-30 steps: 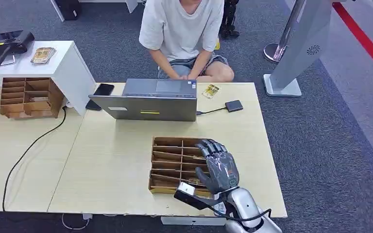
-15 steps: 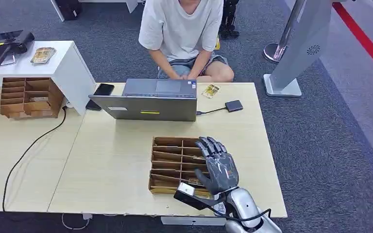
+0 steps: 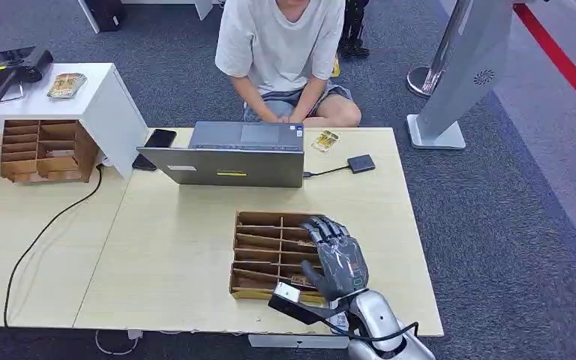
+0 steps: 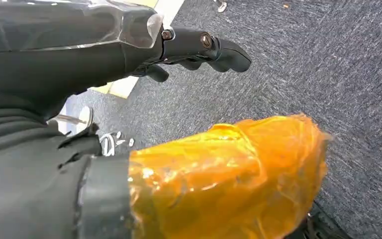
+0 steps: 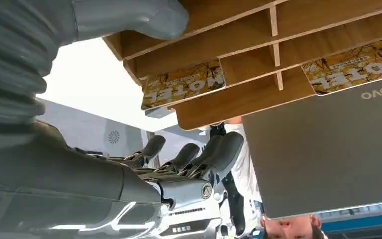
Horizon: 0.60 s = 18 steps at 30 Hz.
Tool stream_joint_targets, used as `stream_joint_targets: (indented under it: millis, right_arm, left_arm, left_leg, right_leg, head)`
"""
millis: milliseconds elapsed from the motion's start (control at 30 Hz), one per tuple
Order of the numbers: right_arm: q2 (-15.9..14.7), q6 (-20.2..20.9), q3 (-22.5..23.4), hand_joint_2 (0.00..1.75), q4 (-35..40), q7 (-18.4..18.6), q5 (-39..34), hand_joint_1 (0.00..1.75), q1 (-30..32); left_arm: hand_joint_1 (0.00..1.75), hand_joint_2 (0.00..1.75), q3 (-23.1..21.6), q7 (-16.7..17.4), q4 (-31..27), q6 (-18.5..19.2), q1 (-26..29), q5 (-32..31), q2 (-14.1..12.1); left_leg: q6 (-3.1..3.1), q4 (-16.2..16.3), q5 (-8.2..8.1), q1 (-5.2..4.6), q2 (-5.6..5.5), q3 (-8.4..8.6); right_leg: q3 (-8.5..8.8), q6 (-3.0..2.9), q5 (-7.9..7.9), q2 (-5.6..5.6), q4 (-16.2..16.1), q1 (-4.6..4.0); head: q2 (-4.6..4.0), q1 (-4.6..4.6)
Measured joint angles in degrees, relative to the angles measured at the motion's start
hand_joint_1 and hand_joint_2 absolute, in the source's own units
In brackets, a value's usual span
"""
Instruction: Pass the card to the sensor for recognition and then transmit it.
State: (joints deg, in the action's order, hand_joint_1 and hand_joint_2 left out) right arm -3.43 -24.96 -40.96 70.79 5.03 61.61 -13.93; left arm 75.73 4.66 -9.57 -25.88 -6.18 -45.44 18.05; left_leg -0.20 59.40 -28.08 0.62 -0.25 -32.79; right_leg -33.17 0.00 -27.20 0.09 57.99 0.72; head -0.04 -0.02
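Spanning grey carpet (image 3: 495, 225), a pale wooden table (image 3: 180, 255).

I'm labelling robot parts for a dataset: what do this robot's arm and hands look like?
The right arm is silver and rounded, with a black cable looping beside it. The right hand is glossy dark grey, with black fingers. The left hand has a grey ribbed cover and orange tape around its thumb.

Grey carpet (image 3: 495, 225) covers the floor, with a red stripe (image 3: 562, 64) running across its far right corner. Two pale wood tables (image 3: 180, 247) stand side by side. A white cabinet (image 3: 109, 112) sits on the left one. A grey stand (image 3: 457, 82) rises beside the right table.
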Motion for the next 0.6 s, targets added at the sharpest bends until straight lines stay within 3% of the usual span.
stream_joint_targets:
  millis: [133, 367, 600]
  right_arm:
    - [0.0, 0.13, -0.02, 1.75, -0.02, 0.0, -0.02, 0.59, -0.01]
    - [0.0, 0.29, -0.04, 1.75, -0.28, 0.0, -0.09, 0.77, -0.06]
    - [0.02, 0.33, -0.04, 1.75, -0.46, -0.09, -0.26, 0.73, -0.08]
  left_arm:
    - [0.0, 0.0, -0.02, -0.02, 0.0, 0.0, 0.0, 0.0, 0.0]
    - [0.0, 0.0, 0.0, -0.09, 0.0, 0.07, 0.0, -0.15, 0.0]
    - [0.0, 0.0, -0.02, -0.13, 0.0, 0.07, 0.0, -0.13, 0.0]
  left_leg:
    - [0.0, 0.0, 0.0, 0.0, 0.0, 0.0]
    - [0.0, 0.0, 0.0, 0.0, 0.0, 0.0]
    - [0.0, 0.0, 0.0, 0.0, 0.0, 0.0]
  right_leg:
    - [0.0, 0.0, 0.0, 0.0, 0.0, 0.0]
    - [0.0, 0.0, 0.0, 0.0, 0.0, 0.0]
    - [0.0, 0.0, 0.0, 0.0, 0.0, 0.0]
  head:
    - [0.0, 0.0]
    - [0.0, 0.0]
    - [0.0, 0.0]
